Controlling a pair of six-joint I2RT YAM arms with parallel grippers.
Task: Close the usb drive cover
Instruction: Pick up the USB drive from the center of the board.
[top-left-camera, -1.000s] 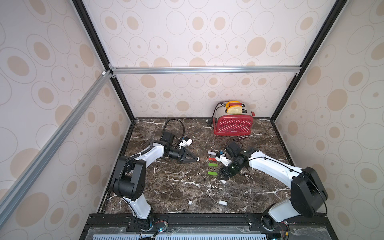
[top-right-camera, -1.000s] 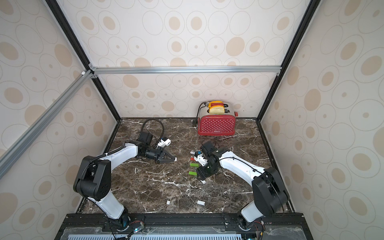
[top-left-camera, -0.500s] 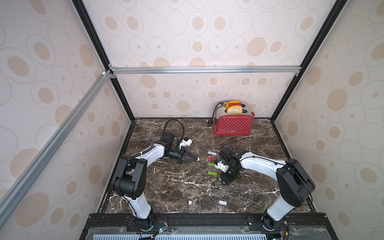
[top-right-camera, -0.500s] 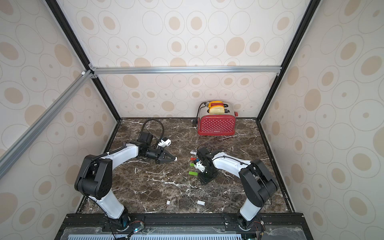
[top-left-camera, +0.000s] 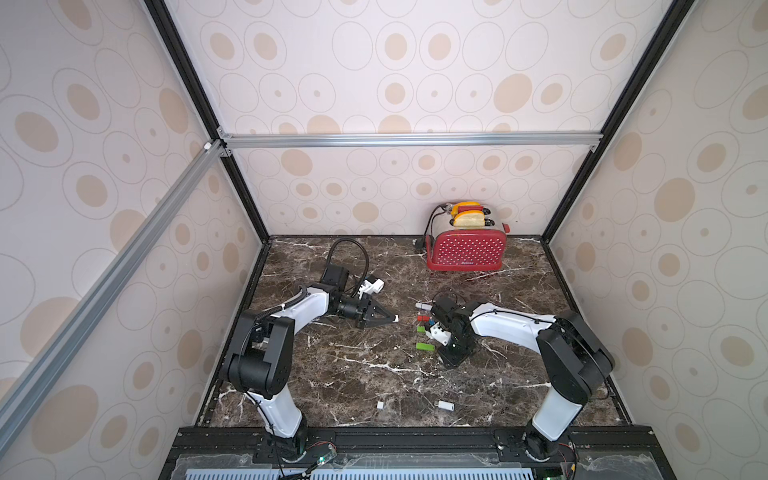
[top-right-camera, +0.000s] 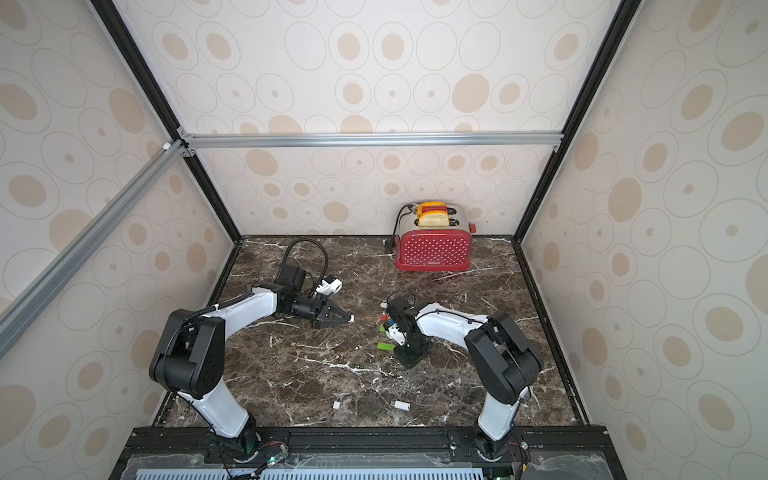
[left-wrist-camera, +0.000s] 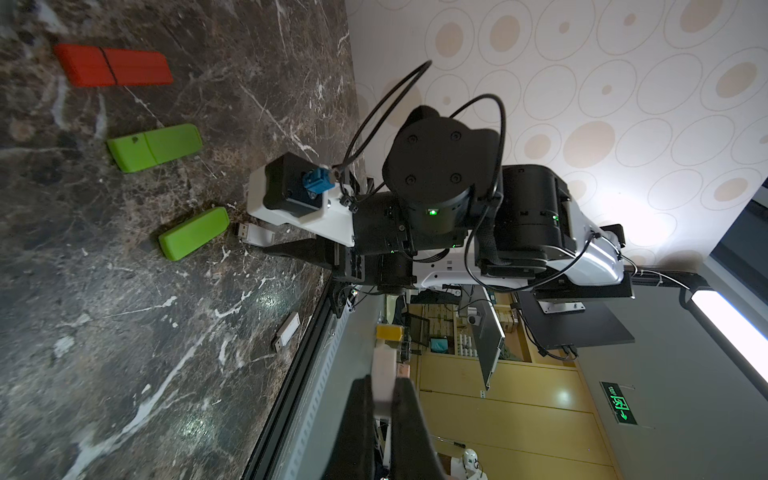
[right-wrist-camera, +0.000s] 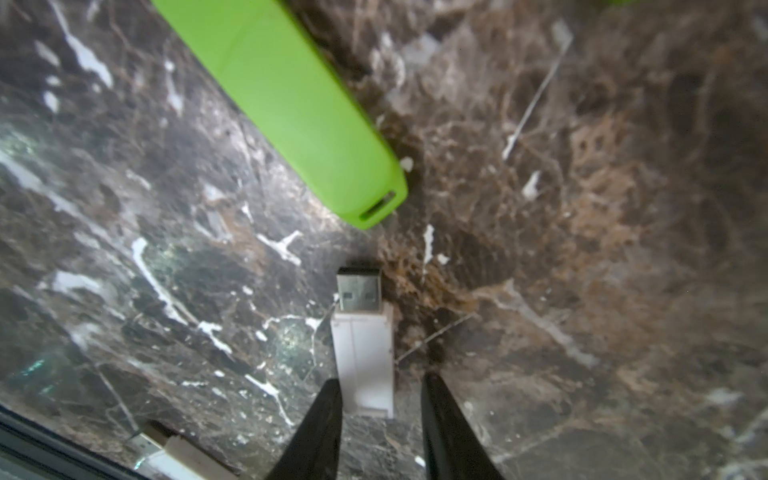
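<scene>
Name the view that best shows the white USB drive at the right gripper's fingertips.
Right wrist: the white USB drive is close and sharp, bare plug forward, between the fingers of the right gripper. The left wrist view shows it small beside a green drive. In both top views the gripper hides it.
</scene>
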